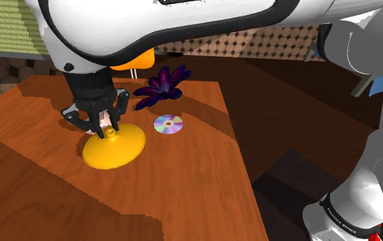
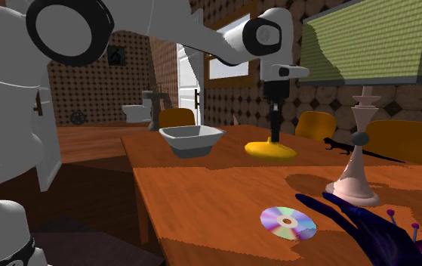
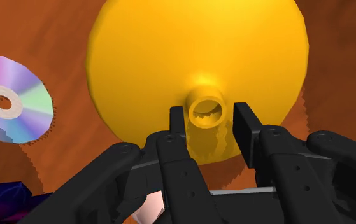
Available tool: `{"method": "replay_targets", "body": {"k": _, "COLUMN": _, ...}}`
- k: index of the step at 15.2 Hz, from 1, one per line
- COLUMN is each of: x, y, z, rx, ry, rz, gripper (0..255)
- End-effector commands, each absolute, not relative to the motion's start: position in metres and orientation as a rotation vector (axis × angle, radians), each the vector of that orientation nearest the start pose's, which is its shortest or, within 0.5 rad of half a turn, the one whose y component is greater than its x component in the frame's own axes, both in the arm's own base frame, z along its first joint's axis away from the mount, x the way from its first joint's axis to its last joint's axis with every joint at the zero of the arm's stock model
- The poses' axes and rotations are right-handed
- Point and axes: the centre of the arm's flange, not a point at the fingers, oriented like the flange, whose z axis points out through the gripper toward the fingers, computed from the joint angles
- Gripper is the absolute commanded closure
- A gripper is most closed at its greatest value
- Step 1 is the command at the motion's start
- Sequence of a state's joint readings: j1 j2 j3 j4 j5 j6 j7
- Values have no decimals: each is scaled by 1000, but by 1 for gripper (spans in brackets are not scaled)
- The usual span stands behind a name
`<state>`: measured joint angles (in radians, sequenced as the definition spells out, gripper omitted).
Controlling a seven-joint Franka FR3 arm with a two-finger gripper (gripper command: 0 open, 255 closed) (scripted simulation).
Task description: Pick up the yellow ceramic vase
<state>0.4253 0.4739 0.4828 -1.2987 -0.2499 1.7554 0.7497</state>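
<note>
Pincer nearest the lens: black fingers released and spread, straddling the narrow neck of the yellow vase. One finger is at the neck's side, and a thin gap shows between the neck and the other, so there is no grip on it. The neck's mouth is open and round, facing up between the fingertips. Vase body is broad, low and flat, like a disc, and sits upright on the brown wooden counter. In the shoulder view the pincer points straight down over the vase, with the white arm crossing overhead. Shiny rainbow disc lies flat on the counter just to the shoulder view's right of the vase, apart from it. A dark purple flower-like thing sits beyond the disc. In the second exterior view the pincer hangs vertical over the vase at the far part of the counter. A white bowl sits to that view's left of the vase, not touching it. Closer in, the disc lies beside the purple flower-like thing. Behind them stands a tall pale chess-like figure, upright. A small dark lizard shape lies farther back. Orange chairs stand past the counter's far edge.
</note>
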Motion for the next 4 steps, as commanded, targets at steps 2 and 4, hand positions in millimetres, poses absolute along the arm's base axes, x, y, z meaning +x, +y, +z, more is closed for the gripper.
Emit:
{"method": "replay_targets", "body": {"k": 2, "x": 494, "y": 485, "z": 516, "rx": -3130, "ry": -236, "rz": -75, "gripper": 255}}
{"method": "replay_targets", "body": {"k": 4, "x": 494, "y": 485, "z": 516, "rx": -3130, "ry": -236, "rz": -75, "gripper": 255}}
